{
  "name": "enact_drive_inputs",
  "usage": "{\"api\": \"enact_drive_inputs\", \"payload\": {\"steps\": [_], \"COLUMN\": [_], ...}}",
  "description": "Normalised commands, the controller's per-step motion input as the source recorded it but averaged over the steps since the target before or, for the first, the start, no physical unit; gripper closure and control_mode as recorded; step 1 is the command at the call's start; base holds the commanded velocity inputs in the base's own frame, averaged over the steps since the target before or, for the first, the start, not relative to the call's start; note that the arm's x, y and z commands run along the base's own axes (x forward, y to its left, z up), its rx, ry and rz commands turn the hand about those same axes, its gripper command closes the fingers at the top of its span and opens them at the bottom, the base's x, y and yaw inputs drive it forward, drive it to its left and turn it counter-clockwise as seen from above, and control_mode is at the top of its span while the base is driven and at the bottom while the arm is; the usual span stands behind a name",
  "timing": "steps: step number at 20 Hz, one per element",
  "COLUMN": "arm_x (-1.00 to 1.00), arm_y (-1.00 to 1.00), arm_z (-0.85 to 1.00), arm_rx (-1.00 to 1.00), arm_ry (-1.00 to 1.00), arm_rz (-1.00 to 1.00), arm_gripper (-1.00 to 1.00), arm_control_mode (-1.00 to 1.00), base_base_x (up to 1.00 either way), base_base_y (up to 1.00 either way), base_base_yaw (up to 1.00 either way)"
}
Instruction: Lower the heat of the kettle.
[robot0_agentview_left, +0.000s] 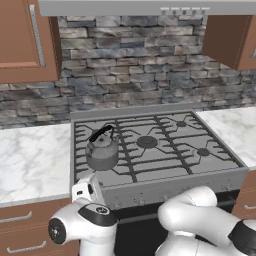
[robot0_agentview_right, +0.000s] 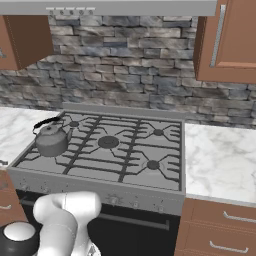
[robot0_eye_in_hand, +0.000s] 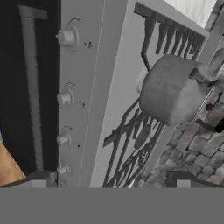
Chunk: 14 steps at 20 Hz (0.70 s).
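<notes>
1. You're looking past the gripper (robot0_eye_in_hand: 111, 181) first: its two dark tips are sitting at the bottom of the hand view, wide apart, holding nothing.
2. The stove's front panel (robot0_eye_in_hand: 87, 87) is running up that view, carrying a row of knobs (robot0_eye_in_hand: 65, 97). The gripper is hanging near them, not touching any.
3. The kettle (robot0_agentview_left: 101, 150) is sitting upright on the front left burner of the stove (robot0_agentview_left: 165, 172), in the base views. In the hand view it's showing rolled sideways, on the grate.
4. Progress, as I'm judging it: early. No knob is being gripped, so the heat is likely not being lowered yet. Left: pick the knob that runs the kettle's burner, close on it, turn it down.
5. Hard to read: you're not getting any flame, and the marks beside the knobs are too small to make out, so I can't tell which knob is on. The lowest knob is getting cut off at the bottom of the hand view. The arm (robot0_agentview_left: 85, 220) is blocking the panel's left part in the left base view.
</notes>
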Motion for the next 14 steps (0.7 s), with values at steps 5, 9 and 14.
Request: {"api": "enact_drive_inputs", "payload": {"steps": [5,9,14], "arm_x": [-0.12,-0.08,0.0], "arm_y": [0.06,0.0,0.0], "arm_z": [-0.28,-0.18,-0.16], "arm_rx": [-0.2,-0.12,-0.08], "arm_ry": [0.0,0.0,0.0], "arm_rz": [0.26,0.16,0.14], "arm_gripper": [-1.0,-1.0,-1.0], "arm_control_mode": [-1.0,-1.0,-1.0], "base_base_x": [0.0,0.0,0.0], "base_base_y": [0.0,0.0,0.0], "base_base_yaw": [0.0,0.0,0.0]}}
